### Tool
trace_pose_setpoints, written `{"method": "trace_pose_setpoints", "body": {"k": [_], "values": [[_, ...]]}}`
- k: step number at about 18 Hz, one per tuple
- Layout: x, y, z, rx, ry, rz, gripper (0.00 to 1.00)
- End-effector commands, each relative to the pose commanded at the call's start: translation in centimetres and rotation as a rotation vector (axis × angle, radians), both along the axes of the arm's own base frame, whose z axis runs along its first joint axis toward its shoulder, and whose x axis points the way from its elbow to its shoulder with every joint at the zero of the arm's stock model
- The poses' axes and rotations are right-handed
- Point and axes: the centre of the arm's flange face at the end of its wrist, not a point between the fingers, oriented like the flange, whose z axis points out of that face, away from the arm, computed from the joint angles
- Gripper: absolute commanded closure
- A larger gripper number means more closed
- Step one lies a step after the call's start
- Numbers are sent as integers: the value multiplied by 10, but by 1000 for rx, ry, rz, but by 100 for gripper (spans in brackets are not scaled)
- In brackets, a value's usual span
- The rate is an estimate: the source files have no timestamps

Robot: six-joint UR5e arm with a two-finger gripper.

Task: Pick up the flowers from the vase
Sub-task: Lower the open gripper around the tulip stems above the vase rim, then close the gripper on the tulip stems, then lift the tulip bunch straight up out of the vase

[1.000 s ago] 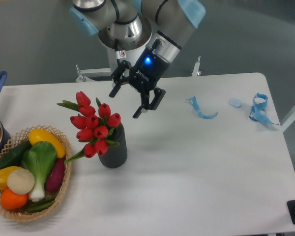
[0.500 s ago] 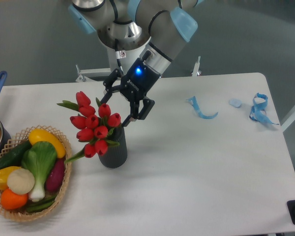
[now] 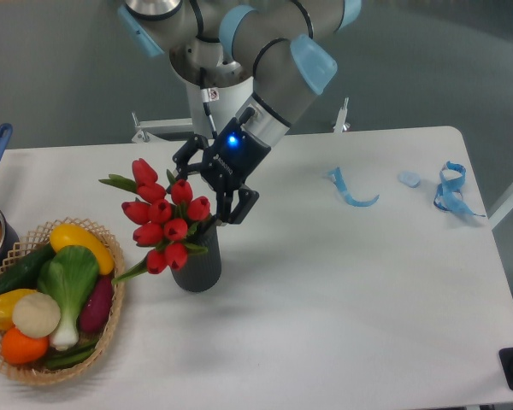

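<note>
Flowers (image 3: 164,220): red tulips standing in dark vase (image 3: 197,260), leaning left toward basket (image 3: 111,329). Likely light, soft, easily crushed. Best taken at bunched stems above rim. Gripper (image 3: 207,190): spread open just beside upper blooms, holding nothing.

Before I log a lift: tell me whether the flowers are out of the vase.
No. The flowers stand in the vase, with the open end effector beside the buds.
</note>
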Motion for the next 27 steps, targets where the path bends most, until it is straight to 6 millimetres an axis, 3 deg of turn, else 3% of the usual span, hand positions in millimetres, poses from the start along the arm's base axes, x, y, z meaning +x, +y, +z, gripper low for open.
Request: {"method": "trace_pose_setpoints", "body": {"k": [7, 8, 13, 17, 23, 27], "values": [[3, 13, -2, 2, -4, -24, 1], [2, 15, -5, -1, -8, -26, 5], [0, 15, -7, -4, -6, -25, 44], [-6, 12, -6, -1, -8, -12, 59], [-13, 12, 8, 11, -4, 2, 63], [-12, 12, 39, 52, -36, 39, 63]]}}
